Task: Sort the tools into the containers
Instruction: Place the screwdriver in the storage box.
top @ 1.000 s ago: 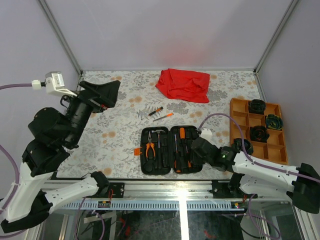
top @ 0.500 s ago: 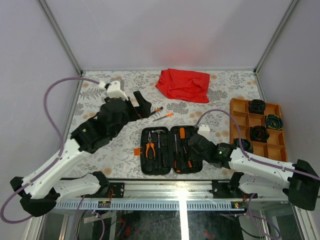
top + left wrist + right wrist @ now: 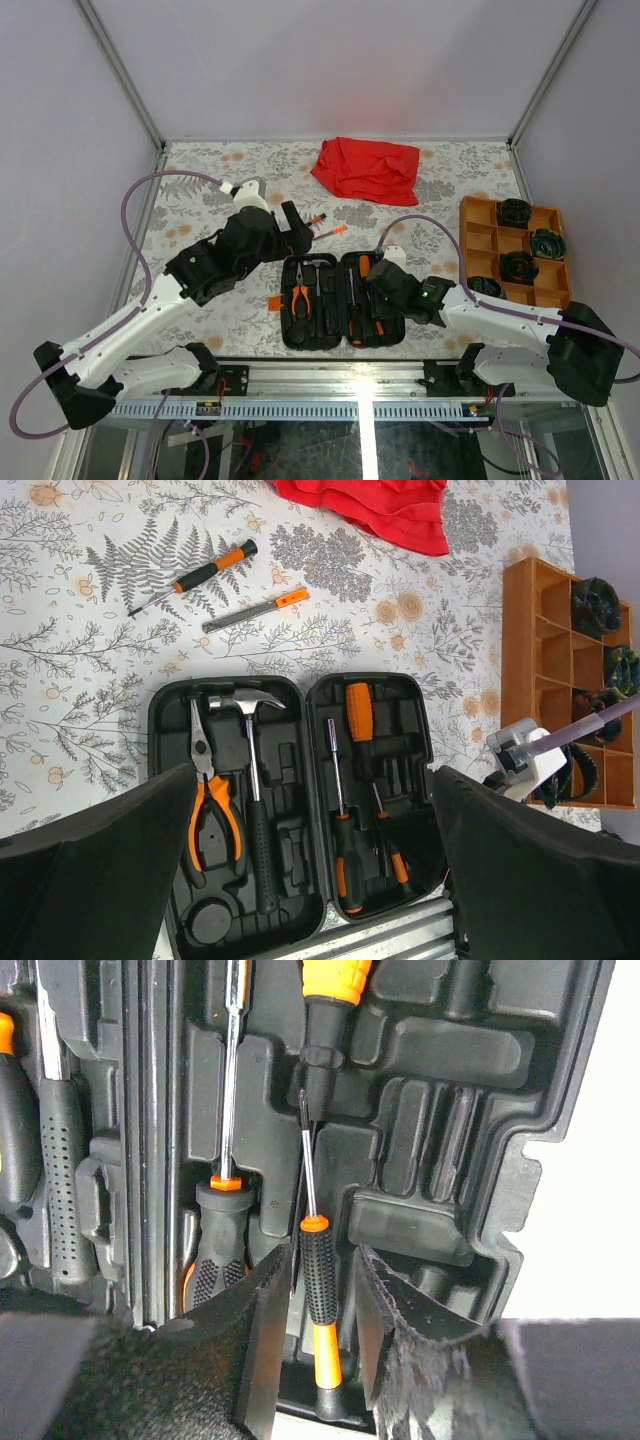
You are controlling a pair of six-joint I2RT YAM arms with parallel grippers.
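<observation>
The right gripper (image 3: 322,1260) is low over the right half of the open black tool case (image 3: 400,750). Its jaws are narrow and straddle the black-and-orange handle of a small screwdriver (image 3: 318,1290) lying in its slot, with a thin gap on each side. The left gripper (image 3: 320,880) hovers above the case's far left corner, jaws spread wide and empty.

Below both grippers is a table (image 3: 80,680) covered in a pale sheet printed with grey ferns and orange flowers. Plain pale walls and metal frame posts (image 3: 120,70) close it in.

Just left of the right gripper's fingers lies a longer screwdriver (image 3: 225,1160), and ahead of them a stubby orange-handled driver (image 3: 335,980). In the case's other half, below the left gripper's left finger, are pliers (image 3: 210,810) and a hammer (image 3: 255,790).

Beyond the case, ahead of the left gripper, a loose screwdriver (image 3: 195,575) and a slim grey tool with an orange end (image 3: 255,608) lie on the table. Farther on is a red cloth (image 3: 390,505).

Right of the right gripper, an orange divided tray (image 3: 520,630) holds dark coiled items (image 3: 598,590), each in its own compartment.
</observation>
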